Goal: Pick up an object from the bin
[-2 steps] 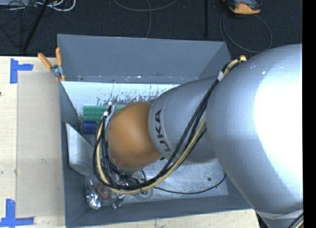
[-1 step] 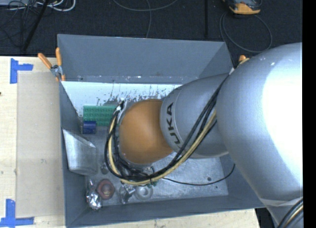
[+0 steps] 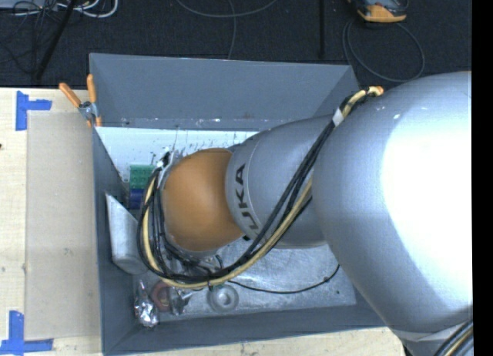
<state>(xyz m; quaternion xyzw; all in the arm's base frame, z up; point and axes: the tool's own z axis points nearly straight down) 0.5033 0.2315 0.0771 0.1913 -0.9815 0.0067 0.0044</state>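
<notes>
Orange wrist cover [image 3: 196, 200] and my grey arm [image 3: 370, 193] lie across most of the grey metal bin [image 3: 223, 92], with black and yellow cables [image 3: 152, 231] looped round the cover. My pincer [image 3: 173, 289] is low in the bin's near left corner, beneath that cover; whether it is spread, pressed together or pinching anything I cannot tell. Nearest items: a brownish ring [image 3: 160, 294] touching or just left of the pincer, a crumpled silver scrap [image 3: 145, 312] just beyond it to the lower left, and a round grey metal piece [image 3: 223, 297] near on the right. Which of these the pincer is over cannot be determined. The ring and the round piece lie flat, with no long axis. Further up on the left, a pale grey block [image 3: 123, 231] lies against the bin's left wall, its long axis running along that wall. Beyond it are a green item [image 3: 140, 175] and a blue item [image 3: 135, 195], partly hidden.
</notes>
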